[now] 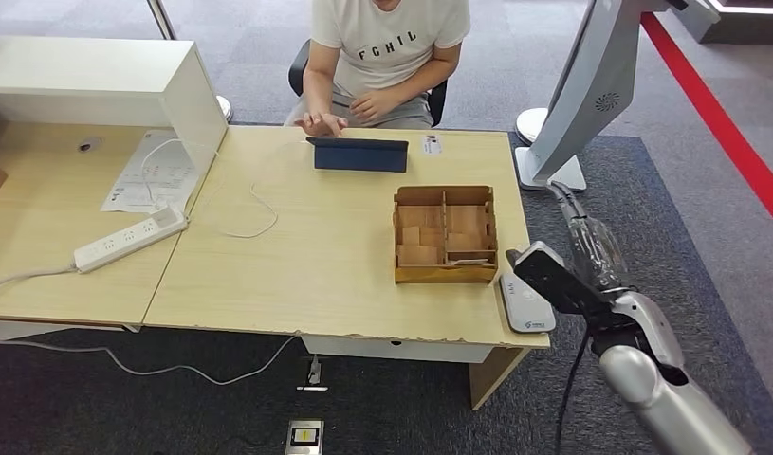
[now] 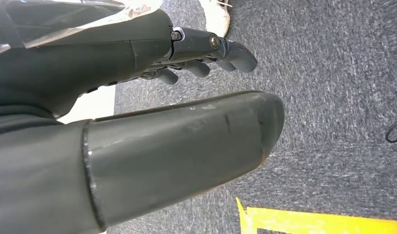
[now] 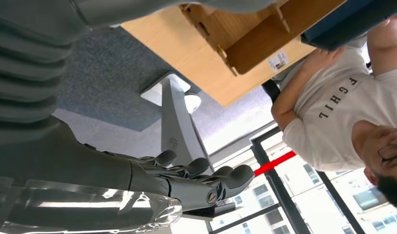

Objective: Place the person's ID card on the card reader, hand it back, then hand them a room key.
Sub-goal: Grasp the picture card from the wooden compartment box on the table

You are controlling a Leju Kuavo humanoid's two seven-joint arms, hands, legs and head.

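Note:
The white card reader [image 1: 526, 305] lies at the table's front right corner. My right hand [image 1: 561, 278] hovers just beside and above it, fingers [image 3: 201, 176] stretched out and apart, holding nothing. A wooden compartment box [image 1: 445, 235] with flat cards inside stands left of the reader, its side wall close in the right wrist view. Across the table sits a person [image 1: 382, 47] in a white T-shirt, both hands by a dark blue tablet [image 1: 359, 154]. A small white card or label [image 1: 432, 144] lies next to the tablet. My left hand [image 2: 201, 56] hangs over grey carpet, holding nothing.
A white power strip [image 1: 131, 239] with its cable, a paper sheet [image 1: 150, 175] and a white box shelf [image 1: 107, 85] occupy the table's left side. A white machine stand [image 1: 577, 95] rises right of the table. A red barrier strap [image 1: 724, 123] runs at far right.

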